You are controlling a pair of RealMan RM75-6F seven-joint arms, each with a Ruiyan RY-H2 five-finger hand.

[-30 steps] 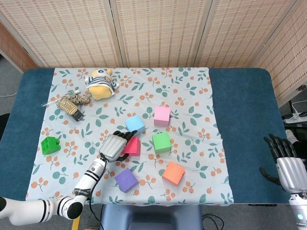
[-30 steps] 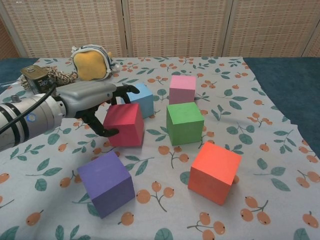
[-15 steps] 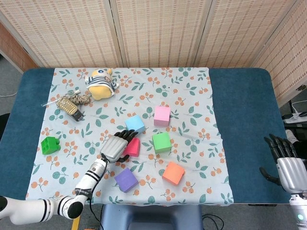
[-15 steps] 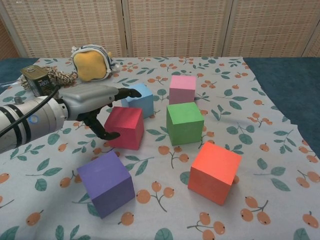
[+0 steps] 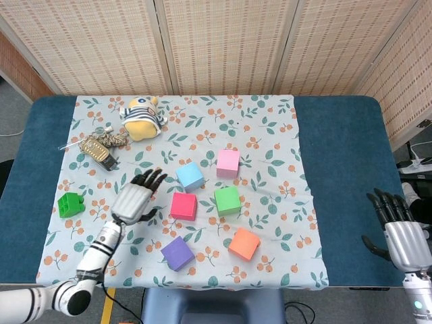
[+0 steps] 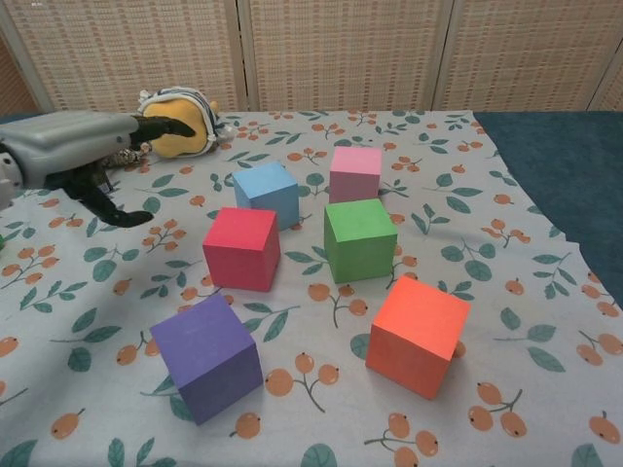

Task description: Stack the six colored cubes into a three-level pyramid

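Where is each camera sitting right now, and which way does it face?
Head view: high above the near table edge, looking steeply down; shows the whole floral cloth, left hand and right hand.
Chest view: low at the near edge, looking across the cloth toward the wicker screen; shows only the left hand.
Shared: six cubes, including the red cube, and the plush toy.

Six cubes point(image 5: 227, 200) apart on the cloth point(image 5: 283, 148) (none stacked), left hand point(image 5: 133, 201) leftward, toy point(image 5: 142, 117) behind
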